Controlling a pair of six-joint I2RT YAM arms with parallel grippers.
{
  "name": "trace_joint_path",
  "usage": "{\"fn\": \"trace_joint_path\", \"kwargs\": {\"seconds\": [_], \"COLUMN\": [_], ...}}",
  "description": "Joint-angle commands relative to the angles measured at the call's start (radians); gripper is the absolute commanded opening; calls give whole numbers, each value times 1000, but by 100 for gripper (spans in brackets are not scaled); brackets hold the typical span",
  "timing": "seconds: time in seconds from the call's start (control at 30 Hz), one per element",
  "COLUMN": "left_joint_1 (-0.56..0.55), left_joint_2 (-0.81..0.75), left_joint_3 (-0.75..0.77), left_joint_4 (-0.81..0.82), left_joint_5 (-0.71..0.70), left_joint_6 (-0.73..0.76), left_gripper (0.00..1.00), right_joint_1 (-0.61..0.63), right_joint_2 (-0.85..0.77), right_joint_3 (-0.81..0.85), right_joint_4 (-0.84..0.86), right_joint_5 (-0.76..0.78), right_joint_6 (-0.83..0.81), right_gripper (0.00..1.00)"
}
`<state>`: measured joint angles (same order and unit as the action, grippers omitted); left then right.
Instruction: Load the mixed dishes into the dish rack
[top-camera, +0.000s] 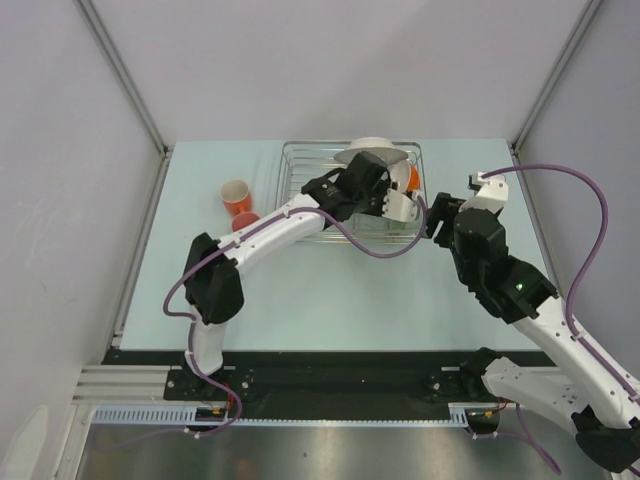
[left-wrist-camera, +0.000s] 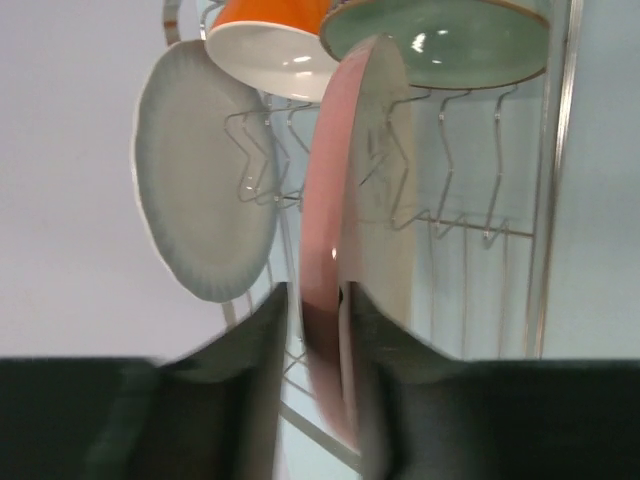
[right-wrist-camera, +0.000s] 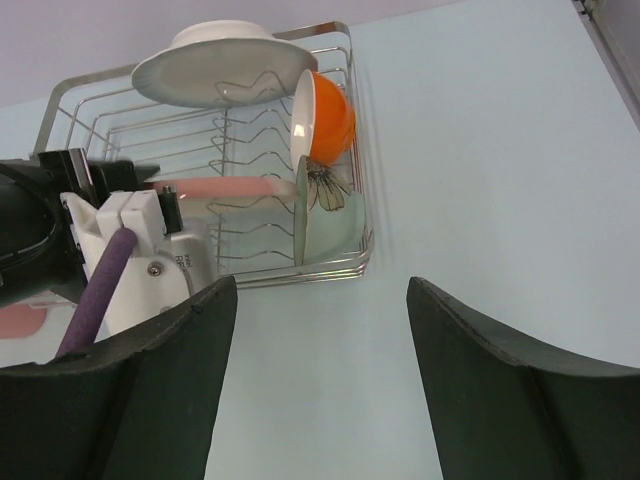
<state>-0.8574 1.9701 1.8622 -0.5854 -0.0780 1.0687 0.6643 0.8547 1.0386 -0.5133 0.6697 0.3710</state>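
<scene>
The silver wire dish rack (top-camera: 300, 190) stands at the back middle of the table. The large white plate (top-camera: 375, 152) leans at its far end. My left gripper (top-camera: 393, 205) is over the rack, opening around the rim of the cream-and-pink plate (left-wrist-camera: 345, 230), which is held on edge among the tines. The white plate (left-wrist-camera: 200, 180), white-and-orange bowl (left-wrist-camera: 270, 45) and pale green bowl (left-wrist-camera: 440, 40) sit in the rack beyond it. Two orange cups (top-camera: 238, 205) stand on the table left of the rack. My right gripper (right-wrist-camera: 320, 290) is open and empty, just right of the rack.
Grey walls close in the table on the left, back and right. The right wrist view shows the rack's near right corner (right-wrist-camera: 360, 250) and bare pale blue table (right-wrist-camera: 480, 150) to its right. The left arm's purple cable (top-camera: 370, 250) hangs in front of the rack.
</scene>
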Motion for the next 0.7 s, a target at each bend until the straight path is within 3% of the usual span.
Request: {"fn": "trace_joint_path", "kwargs": {"seconds": [0.0, 0.07, 0.1, 0.3, 0.67], "left_joint_1": [-17, -20, -22, -23, -8], "left_joint_2": [-47, -59, -62, -94, -273], "left_joint_3": [2, -15, -24, -66, -74], "left_joint_4": [162, 185, 194, 228, 92], "left_joint_5": [-62, -66, -71, -92, -111], "left_joint_6": [97, 99, 100, 103, -18], "left_gripper": [55, 67, 77, 96, 100], "right_joint_1": [-5, -5, -5, -5, -5], "right_joint_2": [1, 3, 6, 7, 49], "right_joint_3": [-3, -3, -2, -2, -3], "right_joint_4": [18, 18, 18, 15, 10], "right_joint_5": [-18, -18, -18, -22, -12], "right_joint_6": [29, 31, 31, 29, 36], "right_gripper": [73, 73, 73, 73, 74]}}
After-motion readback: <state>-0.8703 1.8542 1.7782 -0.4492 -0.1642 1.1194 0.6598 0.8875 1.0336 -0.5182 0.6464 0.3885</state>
